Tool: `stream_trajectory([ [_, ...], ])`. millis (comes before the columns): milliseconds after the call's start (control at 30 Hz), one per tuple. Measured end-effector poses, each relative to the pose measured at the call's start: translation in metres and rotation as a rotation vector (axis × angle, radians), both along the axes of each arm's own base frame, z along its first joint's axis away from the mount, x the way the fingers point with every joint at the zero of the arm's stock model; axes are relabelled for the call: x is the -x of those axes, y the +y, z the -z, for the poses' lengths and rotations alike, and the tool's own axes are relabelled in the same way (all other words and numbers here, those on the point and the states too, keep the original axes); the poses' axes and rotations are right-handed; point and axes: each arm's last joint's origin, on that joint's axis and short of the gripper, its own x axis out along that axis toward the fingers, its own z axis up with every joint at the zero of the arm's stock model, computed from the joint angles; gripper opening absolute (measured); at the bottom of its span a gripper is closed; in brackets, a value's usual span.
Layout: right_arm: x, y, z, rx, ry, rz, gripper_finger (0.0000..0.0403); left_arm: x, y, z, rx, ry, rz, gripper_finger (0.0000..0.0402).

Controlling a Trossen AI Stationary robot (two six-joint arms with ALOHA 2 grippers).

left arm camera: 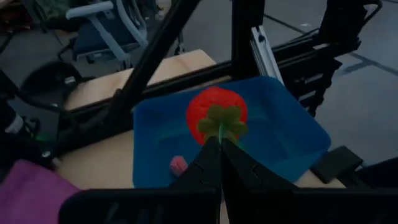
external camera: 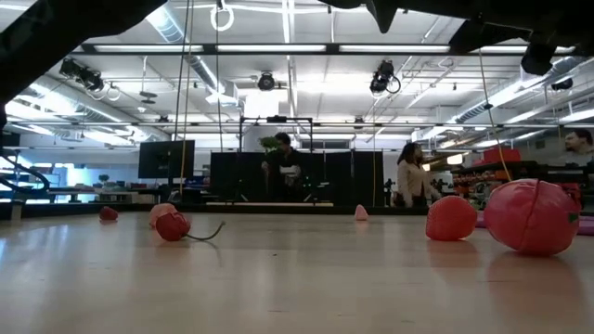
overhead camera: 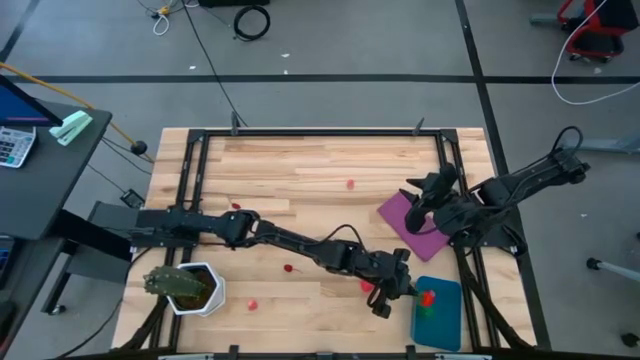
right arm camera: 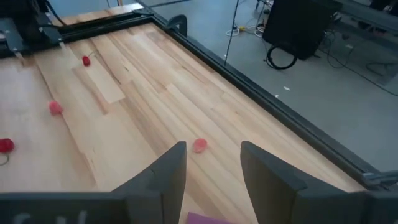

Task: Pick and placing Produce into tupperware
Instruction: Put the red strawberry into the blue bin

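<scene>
Pinched only by its thin green stem in the left hand (left arm camera: 221, 146), whose fingers are clamped tight, the red strawberry (left arm camera: 214, 112) hangs over the blue tupperware (left arm camera: 292, 134) and could swing out past its rim if let go off-centre.

**Red Fruit, Teal Box, Pale Wood**

A bright red strawberry (left arm camera: 214, 112) with a green leafy cap sits against the teal-blue tupperware (left arm camera: 292, 134), where a small pink piece (left arm camera: 178, 164) also shows. The tabletop (overhead camera: 300, 170) is pale, striped wood framed in black. A purple sheet (overhead camera: 415, 228) lies far from a green plant in a white pot (overhead camera: 205, 292). Both arms are dark.
</scene>
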Motion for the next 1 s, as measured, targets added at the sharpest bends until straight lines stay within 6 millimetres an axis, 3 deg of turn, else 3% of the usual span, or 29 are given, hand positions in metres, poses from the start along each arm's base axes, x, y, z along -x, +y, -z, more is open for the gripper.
stream_trajectory([
  [133, -0.002, 0.001, 0.002, 0.004, 0.011, 0.001, 0.016, -0.001, -0.004, 0.008, 0.025, 0.011, -0.002, 0.0001],
  [333, -0.002, 0.001, 0.002, -0.029, -0.021, 0.025, 0.016, -0.004, -0.016, 0.043, 0.025, 0.019, 0.014, 0.0001],
  [1000, -0.002, 0.001, 0.002, -0.029, -0.02, 0.024, 0.016, -0.003, -0.022, 0.038, 0.037, -0.01, 0.079, 0.002],
])
